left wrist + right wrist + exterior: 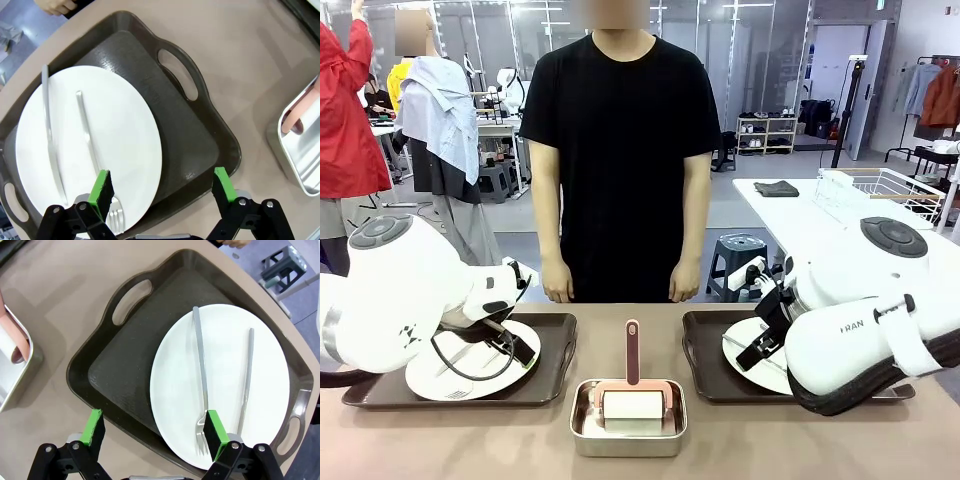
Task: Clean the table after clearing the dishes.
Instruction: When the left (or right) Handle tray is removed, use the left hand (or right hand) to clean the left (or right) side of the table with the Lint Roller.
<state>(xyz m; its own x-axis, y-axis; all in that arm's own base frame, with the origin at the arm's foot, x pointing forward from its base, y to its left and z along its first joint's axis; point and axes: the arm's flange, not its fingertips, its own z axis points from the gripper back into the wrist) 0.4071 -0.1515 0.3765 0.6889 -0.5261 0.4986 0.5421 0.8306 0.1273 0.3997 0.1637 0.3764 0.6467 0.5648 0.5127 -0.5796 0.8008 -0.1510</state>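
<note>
Neither of the dishes is cleared yet. The left tray (556, 348) carries a white plate (100, 150) with fork (89, 142) and knife (50, 145), and the right tray (704, 352) carries its own plate (225, 385). Both trays rest on the beige table (770, 445). The left gripper (162, 182) and the right gripper (155, 425) each hang above the near edge of their own tray, jaws spread wide and gripping nothing. Between the trays the pink-handled roller (632, 398) lies untouched in its steel pan (578, 432). The person (620, 150) stands at the far side, hands down. Both the clearing and the cleaning appear left to do.
</note>
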